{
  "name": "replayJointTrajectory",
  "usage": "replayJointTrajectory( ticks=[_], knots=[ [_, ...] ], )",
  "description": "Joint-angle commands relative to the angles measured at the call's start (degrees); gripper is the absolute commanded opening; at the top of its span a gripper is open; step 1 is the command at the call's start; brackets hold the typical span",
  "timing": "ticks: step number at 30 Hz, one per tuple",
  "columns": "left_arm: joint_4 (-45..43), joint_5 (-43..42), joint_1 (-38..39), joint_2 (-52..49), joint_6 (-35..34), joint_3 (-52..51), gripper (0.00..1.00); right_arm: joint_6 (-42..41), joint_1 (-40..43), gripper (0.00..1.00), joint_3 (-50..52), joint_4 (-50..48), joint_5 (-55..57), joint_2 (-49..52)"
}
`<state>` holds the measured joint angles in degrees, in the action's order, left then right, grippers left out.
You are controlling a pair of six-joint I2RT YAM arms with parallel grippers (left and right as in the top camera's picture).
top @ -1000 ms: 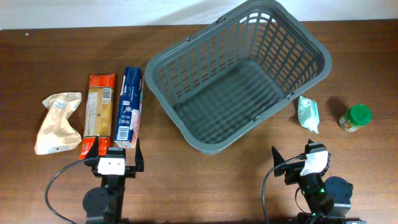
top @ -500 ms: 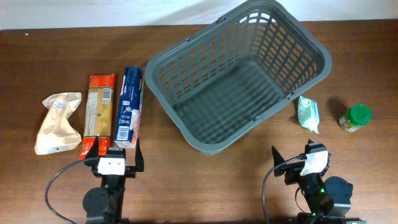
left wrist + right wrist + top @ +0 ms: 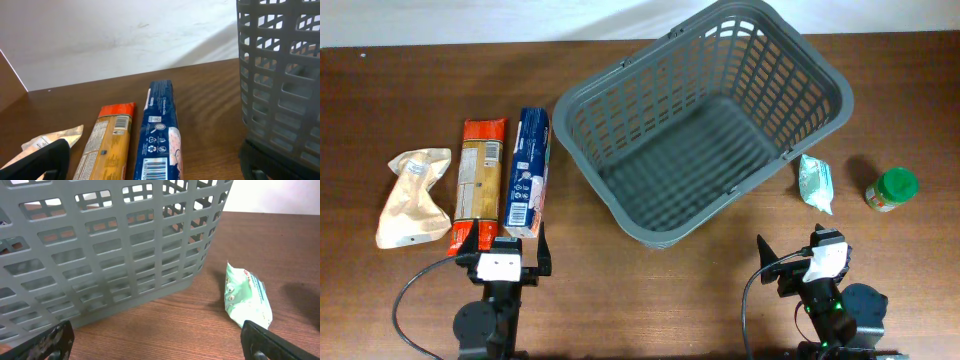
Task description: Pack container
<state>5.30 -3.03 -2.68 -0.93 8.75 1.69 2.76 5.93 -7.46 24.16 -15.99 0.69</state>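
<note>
The dark grey slotted basket stands empty at the table's middle back; its wall shows in the left wrist view and the right wrist view. Left of it lie a blue packet, an orange packet and a beige bag. Right of it lie a pale green pouch and a green-lidded jar. My left gripper is open and empty at the front, just before the blue packet. My right gripper is open and empty at the front right.
The brown wooden table ends at a white wall behind the basket. Both arm bases sit at the front edge with cables beside them.
</note>
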Motion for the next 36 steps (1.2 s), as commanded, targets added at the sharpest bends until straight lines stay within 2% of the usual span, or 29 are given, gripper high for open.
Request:
replayJointTrajectory(
  ticks=[1, 18, 21, 24, 26, 29, 36],
  knots=[
    [-0.15, -0.20, 0.17, 0.63, 0.26, -0.70, 0.99, -0.28, -0.46, 0.99, 0.39, 0.02, -0.31, -0.50],
    [-0.11, -0.26, 0.20, 0.20, 0.04, -0.70, 0.99, -0.28, -0.46, 0.99, 0.39, -0.02, -0.31, -0.50],
    [-0.02, -0.83, 0.20, -0.44, -6.01, -0.70, 0.99, -0.72, -0.46, 0.99, 0.39, 0.15, -2.23, -0.50],
    [0.02, -1.75, 0.17, -1.60, -15.30, -0.61, 0.99, -1.14, -0.44, 0.99, 0.39, 0.17, -3.19, -0.50],
    [0.90, -5.38, 0.17, -2.03, -16.48, 0.07, 0.99, -5.38, -0.46, 0.99, 0.39, -0.28, -5.38, -0.50],
    [6.32, -11.67, 0.17, -2.12, -16.48, 4.17, 0.99, -10.05, -0.46, 0.99, -0.68, -0.61, -9.51, -0.48],
    [18.64, -7.39, 0.17, -7.37, -16.39, 21.64, 0.99, -12.09, -0.42, 0.99, -15.63, 7.28, -5.16, 3.76]
  ],
)
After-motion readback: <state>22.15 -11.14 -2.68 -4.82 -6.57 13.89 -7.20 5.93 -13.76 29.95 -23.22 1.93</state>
